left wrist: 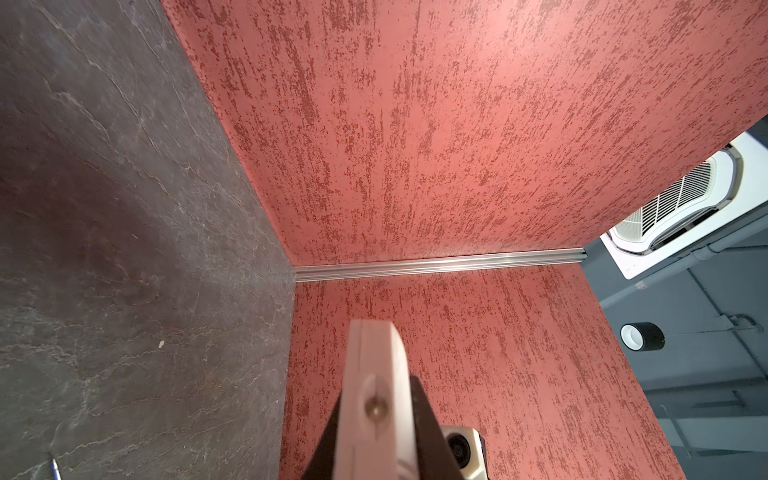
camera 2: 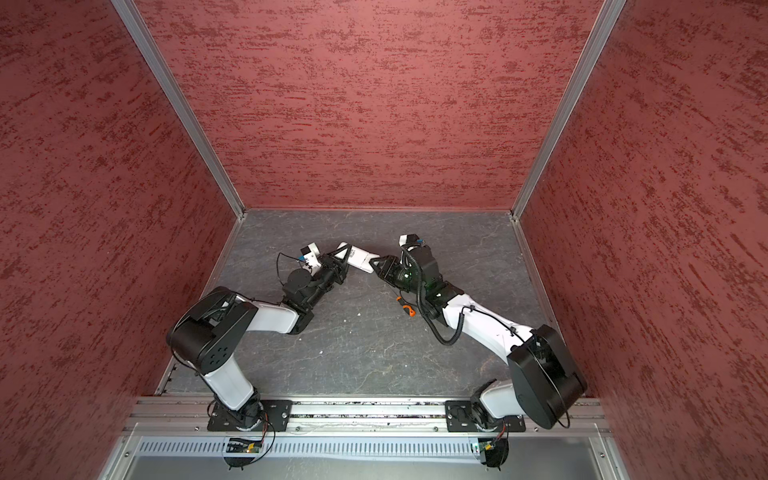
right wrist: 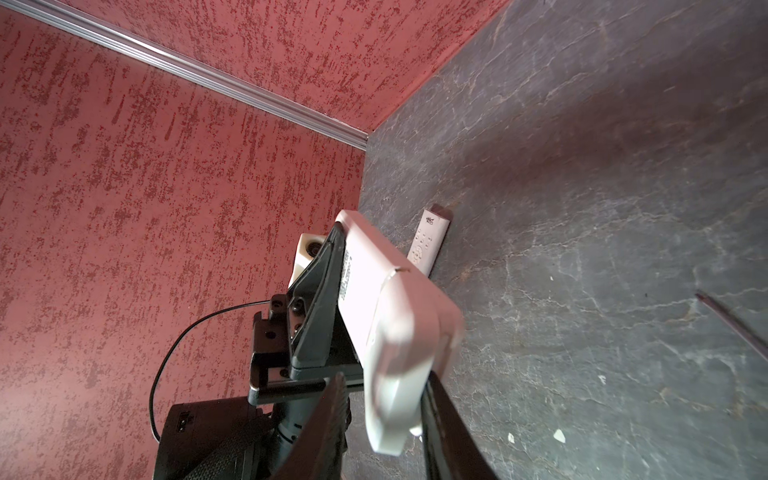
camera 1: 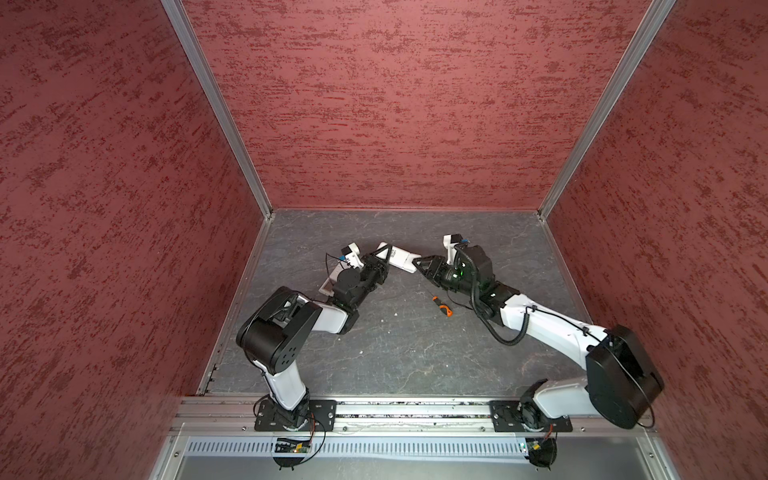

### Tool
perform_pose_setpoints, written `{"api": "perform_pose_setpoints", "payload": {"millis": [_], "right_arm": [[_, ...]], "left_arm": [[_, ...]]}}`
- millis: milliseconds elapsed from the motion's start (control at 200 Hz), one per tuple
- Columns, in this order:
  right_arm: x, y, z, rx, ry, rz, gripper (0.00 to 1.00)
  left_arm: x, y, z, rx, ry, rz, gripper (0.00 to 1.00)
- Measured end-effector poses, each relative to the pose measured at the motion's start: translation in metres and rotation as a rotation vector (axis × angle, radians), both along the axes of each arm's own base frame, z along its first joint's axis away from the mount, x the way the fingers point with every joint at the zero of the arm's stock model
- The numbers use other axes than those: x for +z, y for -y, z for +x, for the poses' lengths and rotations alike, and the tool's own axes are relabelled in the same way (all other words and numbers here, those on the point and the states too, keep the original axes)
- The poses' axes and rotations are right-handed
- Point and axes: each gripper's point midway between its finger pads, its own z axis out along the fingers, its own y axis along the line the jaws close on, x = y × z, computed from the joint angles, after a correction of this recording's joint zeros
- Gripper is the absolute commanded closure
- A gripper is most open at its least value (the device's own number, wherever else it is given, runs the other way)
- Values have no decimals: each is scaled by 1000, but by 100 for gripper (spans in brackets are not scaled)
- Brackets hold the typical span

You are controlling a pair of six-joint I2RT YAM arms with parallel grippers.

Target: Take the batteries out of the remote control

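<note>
Nearest me, the screwdriver (camera 1: 441, 305) lies flat on the slate table (camera 1: 395, 357), just below the right arm's wrist. A second remote (right wrist: 429, 239) lies button side up on the table; in both top views the left arm hides most of it.

Farther back, the remote control (camera 1: 402, 257) looks lifted off the table, spanning the gap between the two grippers. The left gripper (camera 1: 386, 257) is clenched on one end. The left wrist view shows its dark fingers (left wrist: 428, 419) tight against both faces.

The right gripper (camera 1: 419, 263) straddles the other, rounded end. I can't tell from the right wrist view whether it's actually pinching.

I can't make out the batteries in any view.
</note>
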Motion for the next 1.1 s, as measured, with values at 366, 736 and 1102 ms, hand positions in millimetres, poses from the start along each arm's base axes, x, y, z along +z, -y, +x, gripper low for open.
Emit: {"api": "perform_pose_setpoints", "payload": {"millis": [366,736,1102], "right_arm": [[-1,0,0,0,-3,0,74],[-1,0,0,0,-5,1,69],[-1,0,0,0,-5,1,71]], "left_arm": [[2,0,0,7,10,1,100],[5,1,-1,12,38,24,100],[6,1,-1,17,49,35,100]]}}
